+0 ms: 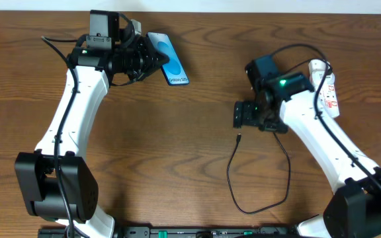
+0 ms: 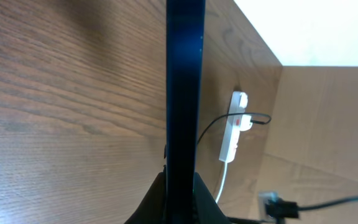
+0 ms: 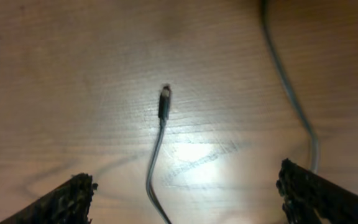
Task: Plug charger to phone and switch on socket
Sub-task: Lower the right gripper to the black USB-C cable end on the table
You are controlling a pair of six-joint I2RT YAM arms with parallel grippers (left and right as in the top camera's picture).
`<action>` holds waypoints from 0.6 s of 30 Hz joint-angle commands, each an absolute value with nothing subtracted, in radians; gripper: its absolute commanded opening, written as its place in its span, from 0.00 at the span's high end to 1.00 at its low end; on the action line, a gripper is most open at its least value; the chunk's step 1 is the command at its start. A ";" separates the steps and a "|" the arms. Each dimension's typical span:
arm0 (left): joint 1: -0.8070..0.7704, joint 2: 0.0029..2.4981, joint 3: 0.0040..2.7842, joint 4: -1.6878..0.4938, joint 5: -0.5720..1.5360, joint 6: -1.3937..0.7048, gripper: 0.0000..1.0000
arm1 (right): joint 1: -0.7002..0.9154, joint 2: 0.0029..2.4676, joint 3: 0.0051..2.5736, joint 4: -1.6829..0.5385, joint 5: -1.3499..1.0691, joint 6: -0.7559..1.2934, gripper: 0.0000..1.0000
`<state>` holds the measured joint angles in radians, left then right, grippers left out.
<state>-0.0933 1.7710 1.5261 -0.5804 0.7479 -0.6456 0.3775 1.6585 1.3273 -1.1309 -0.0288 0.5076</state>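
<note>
Phone held in my left hand; charger and socket lie on the counter.

I see the phone (image 1: 170,61) gripped by my left hand (image 1: 156,61) near the back of the counter (image 1: 177,145), just left of centre. Its bright blue screen with dark words at the bottom shows to the overhead camera. From my left wrist camera it is just a thin dark edge standing tall between the fingers (image 2: 149,204). The charger (image 1: 229,173) is a thin black cable lying in a big loop near the middle. Its small black plug (image 3: 164,104) lies flat on the wood, touching nothing else. The socket (image 1: 329,86) is a long white strip with red marks at the far right, with a white cord (image 2: 220,180) running off one end.
</note>
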 commanded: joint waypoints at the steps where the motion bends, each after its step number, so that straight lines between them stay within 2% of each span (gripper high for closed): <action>1: -0.090 1.744 1.541 -0.580 0.754 -0.575 0.93 | 0.379 1.655 1.227 -1.048 -0.089 0.582 0.14; 2: -0.090 1.744 1.541 -0.580 0.755 -0.572 0.93 | 0.382 1.655 1.201 -1.015 -0.090 0.609 0.22; 4: -0.090 1.744 1.541 -0.580 0.755 -0.573 0.93 | 0.392 1.655 1.165 -0.970 -0.088 0.641 0.31; 9: -0.090 1.744 1.541 -0.580 0.754 -0.572 0.93 | 0.426 1.690 1.135 -0.939 -0.050 0.696 0.40; 11: -0.090 1.744 1.541 -0.580 0.754 -0.573 0.93 | 0.434 1.715 1.134 -0.934 -0.027 0.719 0.48; 14: -0.090 1.744 1.541 -0.582 0.754 -0.572 0.93 | 0.434 1.790 1.133 -0.916 -0.028 0.717 0.48; 18: -0.090 1.744 1.541 -0.591 0.754 -0.572 0.93 | 0.405 1.845 1.133 -0.919 -0.046 0.715 0.54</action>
<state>-0.0933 1.7714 1.5261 -0.5892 0.7444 -0.5953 0.4286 1.8065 1.1416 -0.9180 -0.0486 0.6987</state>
